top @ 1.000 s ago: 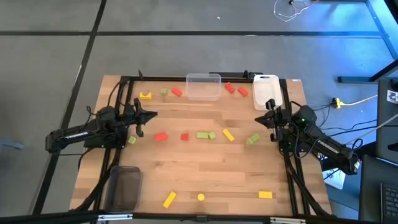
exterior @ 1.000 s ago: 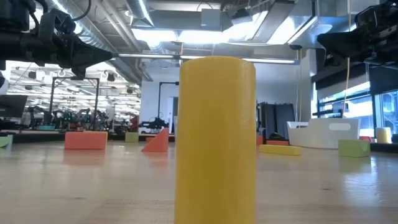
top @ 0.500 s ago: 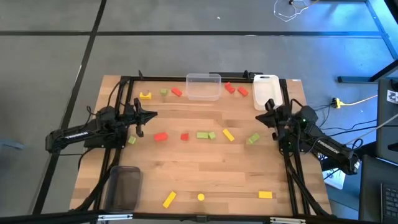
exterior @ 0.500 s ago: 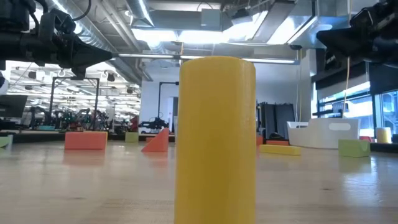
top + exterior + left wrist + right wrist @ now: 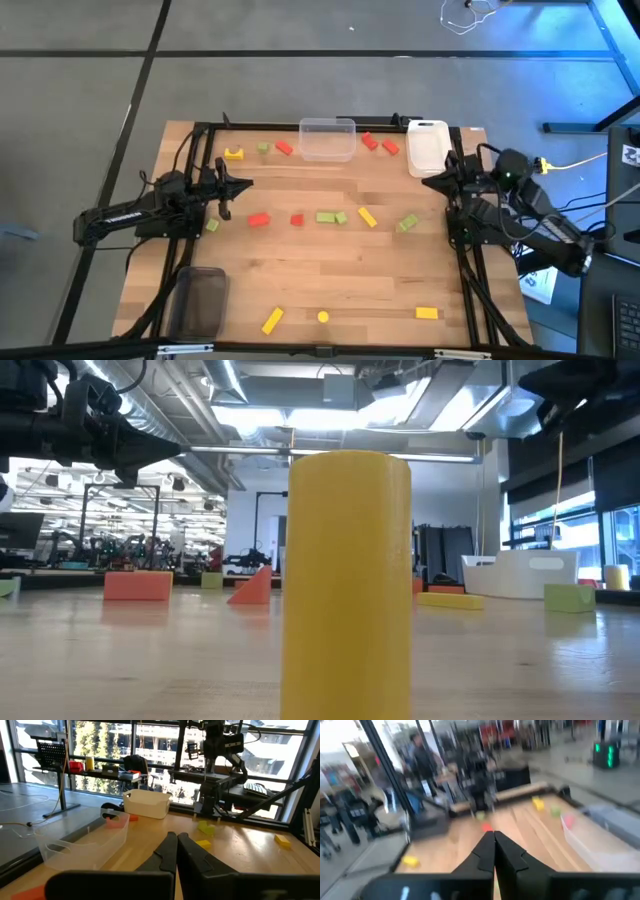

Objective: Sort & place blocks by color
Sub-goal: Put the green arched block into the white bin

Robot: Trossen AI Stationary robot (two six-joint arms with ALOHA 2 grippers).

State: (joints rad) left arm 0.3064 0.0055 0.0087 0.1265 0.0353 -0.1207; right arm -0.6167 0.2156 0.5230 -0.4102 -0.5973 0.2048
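Observation:
Small red, yellow and light green blocks lie scattered on the wooden table. A middle row holds a red bar (image 5: 258, 219), a green pair (image 5: 331, 216) and a yellow bar (image 5: 367, 217). More lie along the far edge, such as a yellow arch (image 5: 233, 153) and red pieces (image 5: 379, 144). A yellow cylinder (image 5: 323, 317) stands upright on its end near the front edge and fills the low view (image 5: 348, 580). My left gripper (image 5: 245, 183) hangs shut above the table's left side. My right gripper (image 5: 428, 181) hangs shut above the right side, clear of every block.
A clear container (image 5: 327, 139) and a white one (image 5: 426, 147) stand at the far edge. A dark smoky container (image 5: 200, 300) stands at the near left corner. A black frame rail runs along both sides of the table. Bare wood lies between the middle row and the front blocks.
My right gripper has risen well above the table at the right side and has rolled a little about its own pointing line; it holds nothing. The blocks have stayed where they were.

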